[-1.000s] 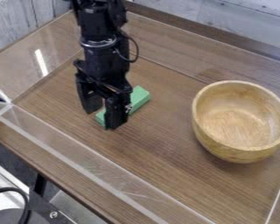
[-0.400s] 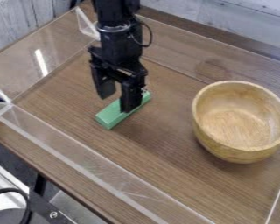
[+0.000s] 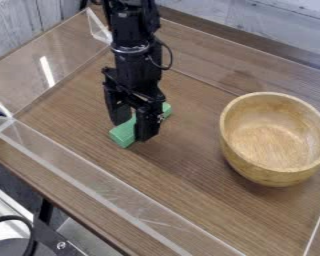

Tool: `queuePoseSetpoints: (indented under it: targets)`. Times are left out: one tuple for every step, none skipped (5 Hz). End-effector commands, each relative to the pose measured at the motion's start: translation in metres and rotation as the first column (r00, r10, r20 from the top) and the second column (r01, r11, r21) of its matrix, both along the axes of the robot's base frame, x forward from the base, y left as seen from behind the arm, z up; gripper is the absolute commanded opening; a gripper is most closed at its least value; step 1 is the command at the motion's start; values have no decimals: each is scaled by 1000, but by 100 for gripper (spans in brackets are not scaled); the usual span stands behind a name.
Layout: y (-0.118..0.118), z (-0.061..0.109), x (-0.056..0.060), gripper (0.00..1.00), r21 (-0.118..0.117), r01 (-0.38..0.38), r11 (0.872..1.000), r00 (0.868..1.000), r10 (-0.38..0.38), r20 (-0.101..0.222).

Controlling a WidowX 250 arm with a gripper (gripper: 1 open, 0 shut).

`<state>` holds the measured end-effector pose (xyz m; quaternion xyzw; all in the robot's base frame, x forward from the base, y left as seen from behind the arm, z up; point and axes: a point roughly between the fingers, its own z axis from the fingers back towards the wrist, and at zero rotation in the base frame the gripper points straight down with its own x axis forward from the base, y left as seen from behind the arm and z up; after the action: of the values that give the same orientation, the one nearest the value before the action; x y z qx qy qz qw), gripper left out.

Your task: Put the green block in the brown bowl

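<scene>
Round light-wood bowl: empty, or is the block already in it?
Empty: the round light-wood bowl's bare inside shows; the flat green block lies on the table.

There are one green block (image 3: pixel 124 134) and one brown bowl (image 3: pixel 274 139).

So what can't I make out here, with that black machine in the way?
- Green block: its middle is hidden behind the gripper in the camera view.
- Fingertips: dark and too small there to tell whether they touch the block.
- Arm: its upper end is cut off by the top edge.
</scene>
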<state>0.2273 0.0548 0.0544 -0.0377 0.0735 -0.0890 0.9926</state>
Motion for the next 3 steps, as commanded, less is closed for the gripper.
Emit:
queuePoseSetpoints:
  targets:
    - [9,16,12,100,40,-1,999,999,0,37]
    - [6,23,9,100,16,9,1000,996,-11,84]
    - [4,28,7,100,-3,21,1000,992,-21,121]
